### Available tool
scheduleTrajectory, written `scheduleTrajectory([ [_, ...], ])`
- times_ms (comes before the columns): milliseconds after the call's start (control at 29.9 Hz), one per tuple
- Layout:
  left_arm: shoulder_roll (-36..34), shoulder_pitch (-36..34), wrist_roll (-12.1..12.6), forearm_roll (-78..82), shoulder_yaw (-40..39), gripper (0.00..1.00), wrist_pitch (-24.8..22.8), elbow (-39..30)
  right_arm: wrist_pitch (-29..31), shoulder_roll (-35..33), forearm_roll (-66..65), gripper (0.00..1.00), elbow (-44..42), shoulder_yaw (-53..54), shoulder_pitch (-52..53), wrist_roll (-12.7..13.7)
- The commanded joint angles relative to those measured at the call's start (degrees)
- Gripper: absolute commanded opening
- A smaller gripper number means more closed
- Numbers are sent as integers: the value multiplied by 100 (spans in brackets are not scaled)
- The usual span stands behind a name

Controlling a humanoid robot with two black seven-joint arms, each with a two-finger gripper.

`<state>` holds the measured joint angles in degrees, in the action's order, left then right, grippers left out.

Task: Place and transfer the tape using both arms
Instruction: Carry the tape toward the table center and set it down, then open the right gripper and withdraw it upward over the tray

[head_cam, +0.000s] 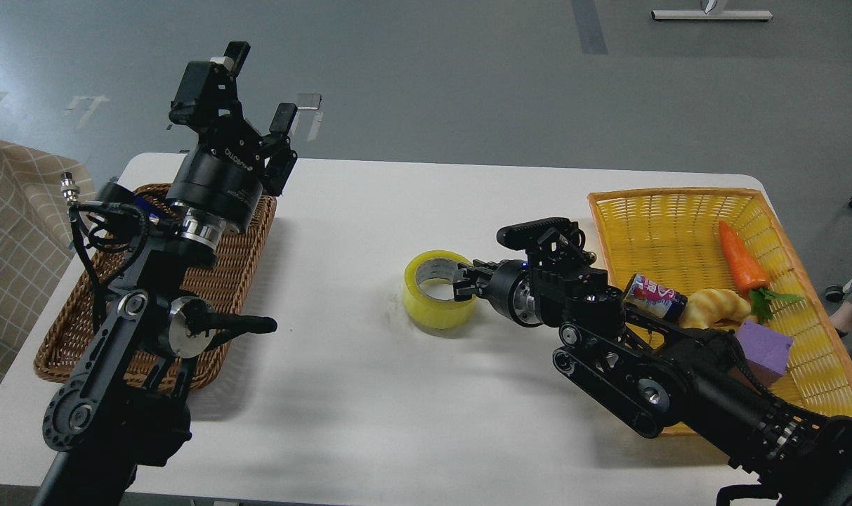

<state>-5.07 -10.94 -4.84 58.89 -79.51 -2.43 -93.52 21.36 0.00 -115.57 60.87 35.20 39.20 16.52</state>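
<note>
Down at the bottom, my 2 black arms come into view, 1 from each side. The right arm (678,393) is low and reaches across the white table (369,393) toward the middle. Part of it lies over the near left corner of the yellow basket (678,211).

At the far end of that arm, the right gripper (464,281) is at the tape (436,289). The tape is a fat yellow roll with a pale ring inside. It lies flat on the table, near the middle, with its hole facing up. The gripper's fingers (468,270) reach over the right side of the roll, at its wall. They are dark and close together, so I cannot tell if they are pinching the roll or just touching it.

In the yellow basket there is a purple can (654,296) lying on its side, a yellow bread roll (713,307), a purple block (766,348) and an orange carrot (742,266) with green leaves.

On the left, the left arm (116,351) stands up tall over the brown basket (236,281). That basket sits at the left end of the table.

The left gripper (257,91) is high in the air, well apart from the tape. It points up and away. Its 2 fingers are spread wide and hold nothing.

Far behind the table is a grey floor (468,84).
</note>
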Motion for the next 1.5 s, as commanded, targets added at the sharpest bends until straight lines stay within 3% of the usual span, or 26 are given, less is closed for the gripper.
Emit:
scheduleTrajectory([
  [0, 6, 12, -8, 0, -29, 98, 6, 0, -36, 0, 8, 29, 30, 13, -52, 0],
  [267, -46, 30, -8, 0, -55, 98, 6, 0, -264, 0, 17, 49, 179, 74, -176, 0],
  [301, -47, 39, -8, -9, -47, 98, 6, 0, -343, 0, 17, 58, 179, 101, -176, 0],
  [334, -47, 48, -8, -9, -47, 98, 6, 0, -483, 0, 34, 73, 179, 231, -176, 0],
  [368, -47, 48, -8, -9, -47, 98, 6, 0, -484, 0, 34, 73, 179, 233, -176, 0],
  [401, -47, 56, -8, 0, -47, 98, 6, 0, -728, 0, 43, 88, 188, 424, -193, 0],
  [435, -47, 56, -8, 0, -47, 98, -3, 0, -1017, 0, 52, 96, 214, 557, -202, 0],
  [535, -64, 56, 9, 0, -29, 98, -3, -8, -1344, 0, 61, 98, 520, 575, -185, 0],
  [736, -47, 48, 18, 0, 6, 98, -3, -8, -1424, 0, 69, 100, 777, 742, -167, 0],
  [869, -117, 48, 18, 0, 24, 98, -3, -8, -1442, -438, 130, 100, 1100, 1093, -185, -26],
  [1137, -231, 4, 9, -9, 50, 98, -29, 36, -1398, -755, 2590, 100, 1945, 2315, -387, -140],
  [1237, -231, 12, -8, -27, 41, 98, -38, 71, -1372, -905, 3240, 100, 2375, 2613, -448, -438],
  [1304, -143, 12, -61, -62, 6, 98, -21, 53, -1188, -923, 4170, 100, 2543, 3052, -772, -1079],
  [1371, -21, -22, -87, -79, -3, 98, -20, 9, -514, -931, 5600, 100, 2474, 3535, -1028, -1904],
  [1471, 59, -31, -87, -79, -29, 98, -21, -113, -300, -888, 6447, 100, 2359, 3948, -1125, -2135],
])
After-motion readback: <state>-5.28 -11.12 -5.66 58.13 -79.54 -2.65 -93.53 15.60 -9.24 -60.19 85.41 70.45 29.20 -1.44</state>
